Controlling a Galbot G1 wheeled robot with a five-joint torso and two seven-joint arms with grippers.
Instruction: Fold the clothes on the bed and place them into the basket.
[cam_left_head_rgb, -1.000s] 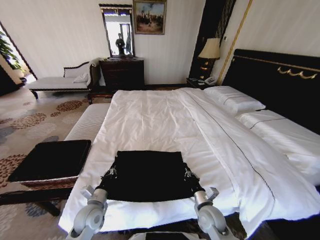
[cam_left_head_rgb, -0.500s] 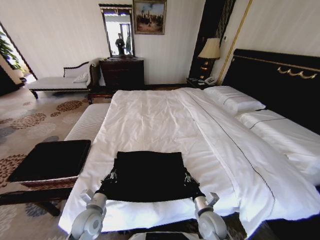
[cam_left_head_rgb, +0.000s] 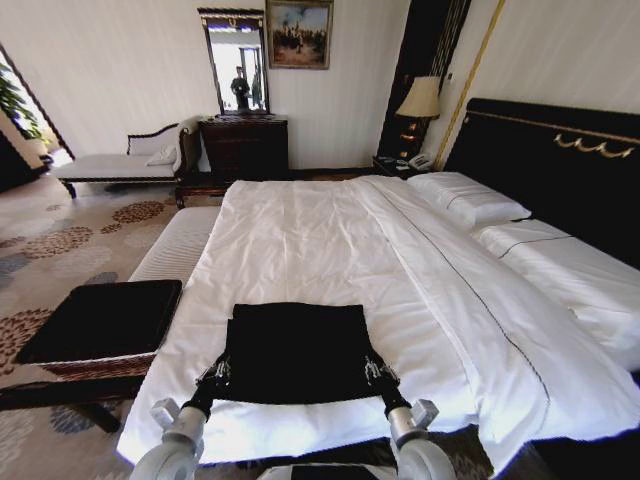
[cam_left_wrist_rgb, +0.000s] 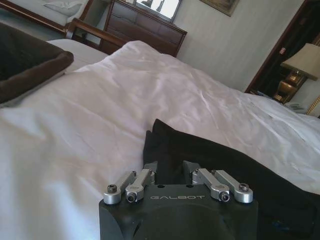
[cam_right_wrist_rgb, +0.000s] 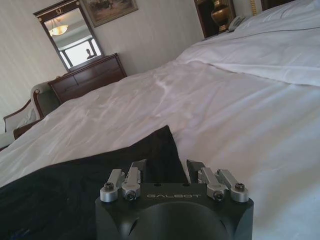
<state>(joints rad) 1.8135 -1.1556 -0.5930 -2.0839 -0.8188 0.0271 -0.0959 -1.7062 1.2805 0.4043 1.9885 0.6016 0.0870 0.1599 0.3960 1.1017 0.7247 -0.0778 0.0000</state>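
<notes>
Both arms had pulled back toward the robot since the earlier picture, and the black top looked flatter and more square on the bed. My guess was that a fold had just been made and the arms were letting go.

Near the robot, at about 7 o'clock, the left end effector (cam_left_head_rgb: 215, 374) sat at the near left corner of the black top (cam_left_head_rgb: 293, 352). In the left wrist view its fingers (cam_left_wrist_rgb: 147, 175) stood narrowly apart, with the cloth's corner right in front of them. It did not look pinched, though the very tips were hard to see. At about 5 o'clock, the right end effector (cam_left_head_rgb: 377, 373) sat at the near right corner, its fingers (cam_right_wrist_rgb: 136, 168) also a little apart, with the corner of the top just ahead.

Each end effector body had the word "GALBOT" on it. No white letters could be seen on the top.

The top lay on the near end of the bed (cam_left_head_rgb: 330, 240), at about 6 o'clock. The basket (cam_left_head_rgb: 100, 322) stood on a low wooden bench beside the bed at about 9 o'clock, well apart from the top. The top had not gone into it yet.
</notes>
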